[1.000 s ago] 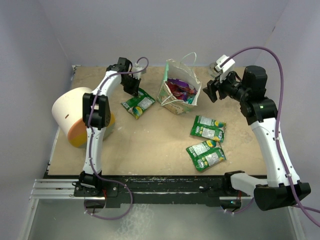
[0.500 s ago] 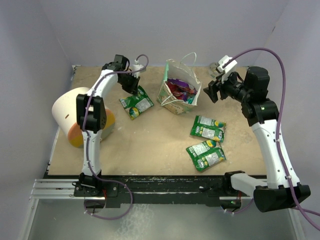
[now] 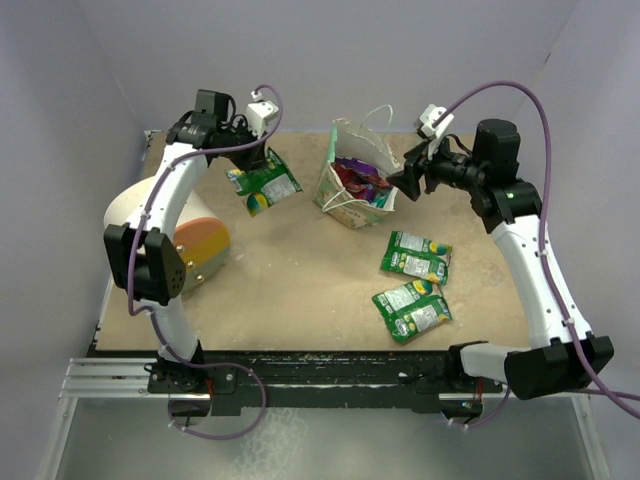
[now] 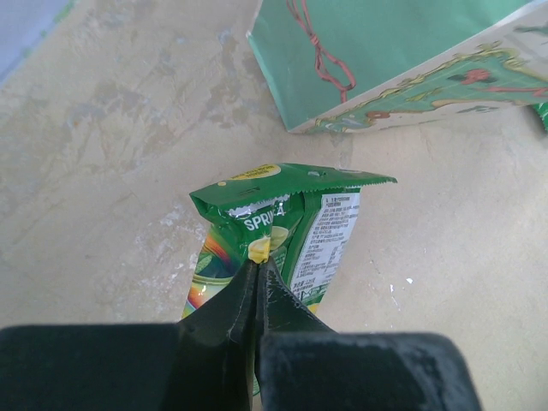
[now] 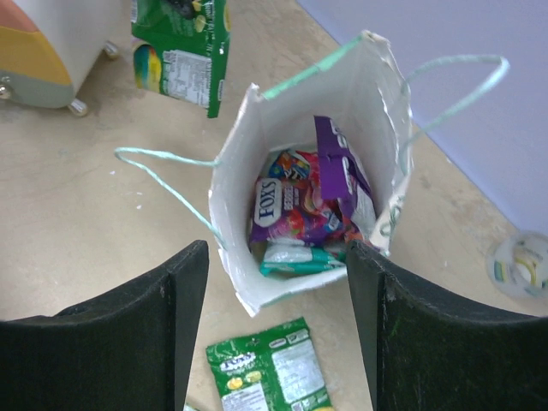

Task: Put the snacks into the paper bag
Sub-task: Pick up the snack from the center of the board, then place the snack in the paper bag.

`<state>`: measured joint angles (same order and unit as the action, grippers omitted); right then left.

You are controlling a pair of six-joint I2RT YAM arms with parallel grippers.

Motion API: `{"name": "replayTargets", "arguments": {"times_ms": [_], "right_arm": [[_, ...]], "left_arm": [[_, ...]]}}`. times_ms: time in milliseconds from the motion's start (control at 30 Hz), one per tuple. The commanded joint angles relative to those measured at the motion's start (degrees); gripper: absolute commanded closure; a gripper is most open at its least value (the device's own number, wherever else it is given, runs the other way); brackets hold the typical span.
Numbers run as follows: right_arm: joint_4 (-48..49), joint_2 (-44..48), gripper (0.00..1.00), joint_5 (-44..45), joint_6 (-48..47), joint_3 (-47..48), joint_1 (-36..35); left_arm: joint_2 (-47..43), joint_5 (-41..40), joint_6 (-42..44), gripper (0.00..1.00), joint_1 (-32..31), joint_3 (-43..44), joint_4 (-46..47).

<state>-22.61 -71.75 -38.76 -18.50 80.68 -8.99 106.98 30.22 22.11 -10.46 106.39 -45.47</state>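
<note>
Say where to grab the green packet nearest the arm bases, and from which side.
Probably its right-hand end, from above: the packet lies flat on the table, and that end looks clear of the neighbouring packet.

The paper bag [image 3: 358, 185] was stood open, purple packets [image 5: 282, 205] inside. One green packet [image 3: 263, 180] was held aloft beside it; other green packets [image 3: 416, 257] were laid nearby.

The end effector [image 4: 257, 270] rises from six o'clock, its two black fingers pressed together on the middle of a green packet [image 4: 295, 214] with a jagged top edge. At one o'clock from the packet stands the paper bag [image 4: 377, 51], its green side facing. Beneath lies the scuffed beige worktop [image 4: 111, 154].
</note>
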Motion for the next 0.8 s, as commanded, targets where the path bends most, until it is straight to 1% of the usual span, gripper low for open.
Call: {"name": "replayTargets", "arguments": {"times_ms": [0,133,300,467,600,767], "right_arm": [[3.4,-4.0,0.33,-1.6,-2.1,8.1,-4.9],[4.5,-9.7,0.33,-4.5,-0.1,15.5,-9.3],[10.0,-16.3,0.31,-9.0,8.7,21.0,-13.1],[13.3,-23.1,0.24,-8.5,15.6,25.3,-16.5],[13.5,-27.5,0.23,-8.2,18.8,28.1,-18.2],[14.4,-30.8,0.23,-8.3,21.2,29.4,-20.5]], "left_arm": [[-8.5,2.5,-1.0,1.0,0.4,0.5,3.7],[-12.8,3.2,-3.5,1.0,0.4,0.9,4.4],[-16.5,3.5,-5.4,1.0,0.4,2.2,3.7],[-19.2,5.2,-7.3,1.0,0.4,3.1,2.4],[-21.0,6.9,-8.7,1.0,0.2,2.5,1.7],[-22.9,7.6,-9.4,1.0,-0.4,1.0,1.8]]}}
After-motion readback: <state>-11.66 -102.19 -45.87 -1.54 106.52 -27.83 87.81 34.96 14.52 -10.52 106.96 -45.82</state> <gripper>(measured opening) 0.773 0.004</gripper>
